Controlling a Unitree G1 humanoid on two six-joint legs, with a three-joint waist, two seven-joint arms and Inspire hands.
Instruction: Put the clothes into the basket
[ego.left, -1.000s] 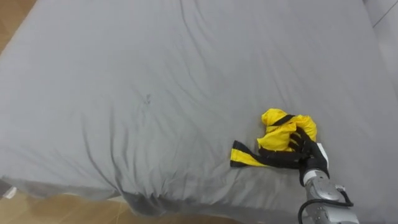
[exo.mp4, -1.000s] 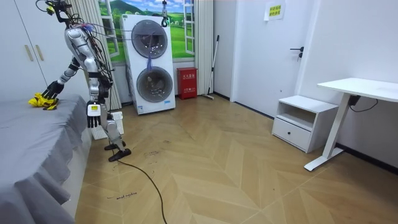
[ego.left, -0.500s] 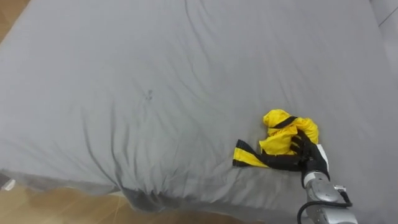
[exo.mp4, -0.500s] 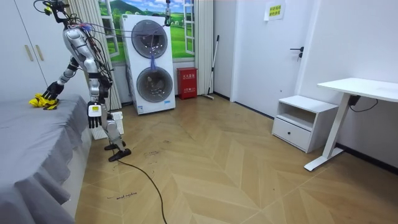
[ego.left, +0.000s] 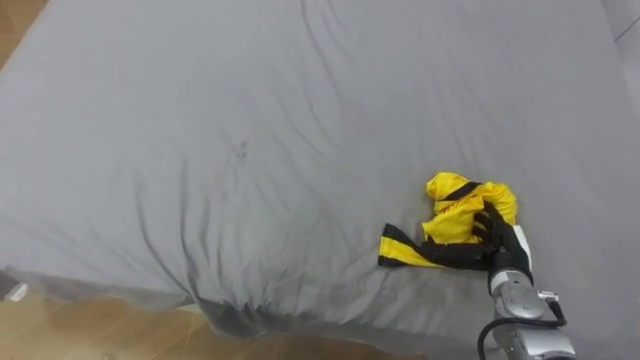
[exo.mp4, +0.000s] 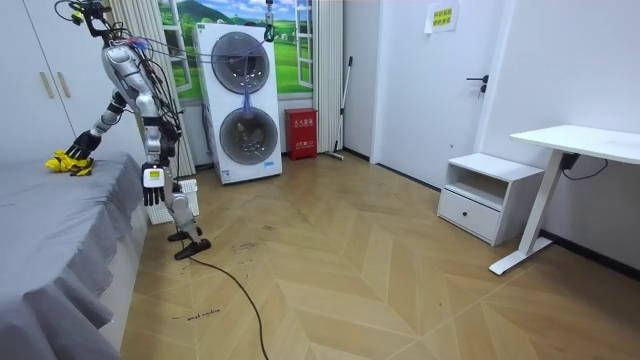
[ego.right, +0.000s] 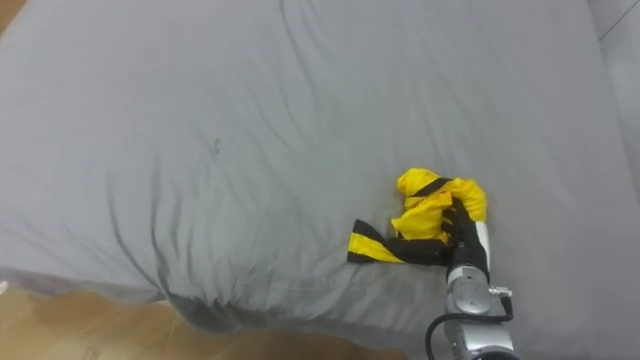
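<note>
Your right hand (ego.left: 497, 240) gripped the yellow clothes (ego.left: 455, 205) at four o'clock on the bed (ego.left: 250, 120); lifting and dropping off were left.

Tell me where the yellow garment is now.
The garment lies on the grey bed, at the lower right of the eye views, with the right hand resting on it.

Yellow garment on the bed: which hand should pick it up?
Right. The right hand is on the yellow garment, fingers curled into it; the left hand hangs at the robot's side, off the bed.
</note>
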